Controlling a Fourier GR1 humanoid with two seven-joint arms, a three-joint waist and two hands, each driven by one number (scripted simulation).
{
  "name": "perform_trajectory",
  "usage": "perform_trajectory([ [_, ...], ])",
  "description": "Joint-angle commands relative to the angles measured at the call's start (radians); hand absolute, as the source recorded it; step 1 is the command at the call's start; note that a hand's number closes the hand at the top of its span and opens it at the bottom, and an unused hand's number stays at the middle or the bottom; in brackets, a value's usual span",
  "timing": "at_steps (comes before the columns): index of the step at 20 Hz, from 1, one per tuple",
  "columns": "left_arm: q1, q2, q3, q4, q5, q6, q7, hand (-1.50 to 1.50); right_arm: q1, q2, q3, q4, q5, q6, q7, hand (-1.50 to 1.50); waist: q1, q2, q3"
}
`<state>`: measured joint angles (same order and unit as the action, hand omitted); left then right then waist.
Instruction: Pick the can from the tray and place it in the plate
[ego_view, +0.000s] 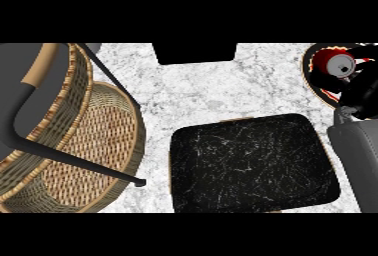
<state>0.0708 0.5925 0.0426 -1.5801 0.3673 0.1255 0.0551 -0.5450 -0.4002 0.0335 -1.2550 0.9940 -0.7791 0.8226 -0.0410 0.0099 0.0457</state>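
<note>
From my head view, my right hand (356, 85) is up at the right edge, over the plate (316, 86). My fingers are curled round the can (339, 64), which lies tilted with its silver end toward me, above the plate's dark middle; whether it touches the plate I cannot tell. The black tray (253, 164) sits low in the centre, well apart from the can. Bare marble counter (199, 85) lies open between tray and plate. A wicker basket (81, 150) fills the left side. My left hand does not show.
</note>
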Motion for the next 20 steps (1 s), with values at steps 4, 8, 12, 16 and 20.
perform_trajectory([
  [4,0.008,-0.168,-0.173,0.047,0.043,-0.025,0.080,0.00,0.003,-0.065,-0.103,0.110,-0.077,-0.119,-0.105,1.50,0.006,0.033,-0.040],
  [8,0.018,-0.186,-0.191,0.031,0.043,-0.024,0.078,0.00,-0.001,-0.107,-0.145,0.155,-0.148,-0.117,-0.173,1.50,0.014,0.030,-0.039],
  [12,0.003,-0.161,-0.180,0.033,0.043,-0.033,0.090,0.00,0.016,-0.115,-0.198,0.265,-0.247,-0.056,-0.181,1.50,0.023,0.039,-0.037],
  [16,-0.015,-0.151,-0.173,0.045,0.036,-0.024,0.076,0.00,0.011,-0.139,-0.185,0.372,-0.312,0.086,-0.230,-1.50,0.038,0.049,-0.038],
  [20,-0.007,-0.162,-0.184,0.061,0.045,-0.038,0.059,0.00,-0.021,-0.133,-0.217,0.401,-0.406,0.130,-0.328,-1.50,0.045,0.051,-0.036],
])
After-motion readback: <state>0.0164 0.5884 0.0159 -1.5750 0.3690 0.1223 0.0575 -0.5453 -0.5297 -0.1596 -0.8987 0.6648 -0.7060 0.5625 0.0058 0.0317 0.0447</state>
